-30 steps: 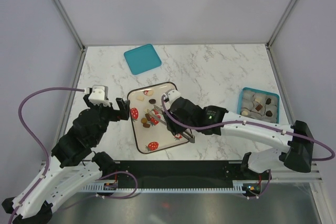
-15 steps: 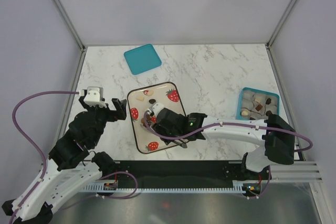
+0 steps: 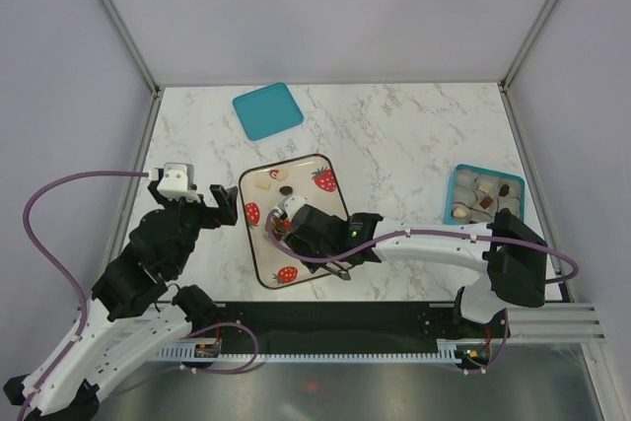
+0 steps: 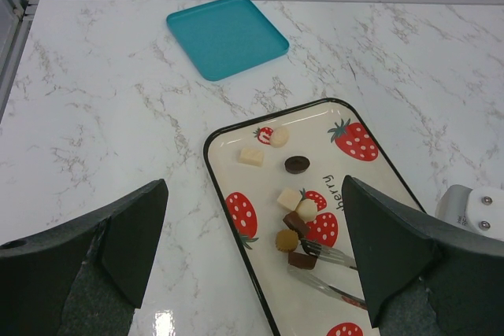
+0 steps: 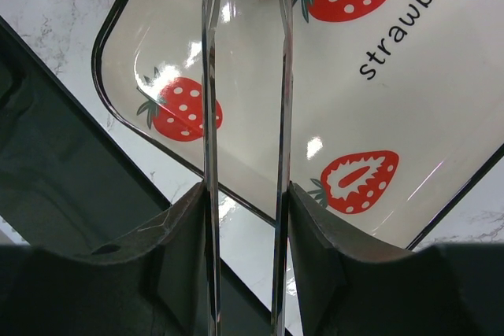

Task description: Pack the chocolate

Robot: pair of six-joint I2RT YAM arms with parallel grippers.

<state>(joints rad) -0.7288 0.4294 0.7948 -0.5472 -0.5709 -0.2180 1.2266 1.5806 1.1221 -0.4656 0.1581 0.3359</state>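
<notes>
My right gripper (image 5: 248, 218) clenches thin metal tongs (image 5: 209, 76), left gripper (image 4: 252, 194) gapes empty; teal square box (image 3: 453, 199) part-filled, several brown chocolate pieces (image 4: 297, 164) left on strawberry-printed tray (image 4: 378, 175).

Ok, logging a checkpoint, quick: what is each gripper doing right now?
The left gripper is open, holding nothing.
The right gripper is closed on the tongs.
</notes>
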